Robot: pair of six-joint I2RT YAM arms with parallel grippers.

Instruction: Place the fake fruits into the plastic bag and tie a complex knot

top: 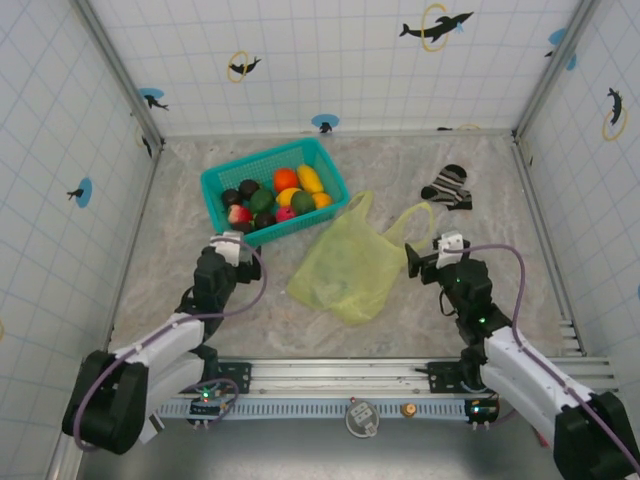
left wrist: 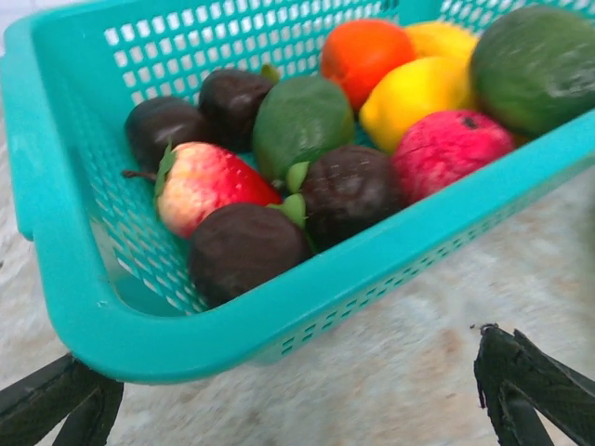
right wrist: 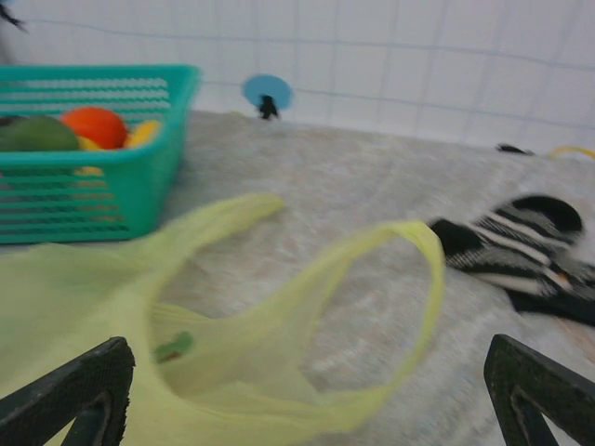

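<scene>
Gleaming fake fruits [left wrist: 302,121] fill a mesh basket [left wrist: 42,186].

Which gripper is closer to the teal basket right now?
Left. The left gripper sits open just short of the basket's near rim. The right gripper is on the far side of the bag, by its handle loop, well away from the basket.

Bright, even light fills the box, with only soft shadows. The top view is sharp. Up close, the plastic bag [right wrist: 74,297] looks blurry, and the fake fruits [left wrist: 297,121] shine a little.
</scene>
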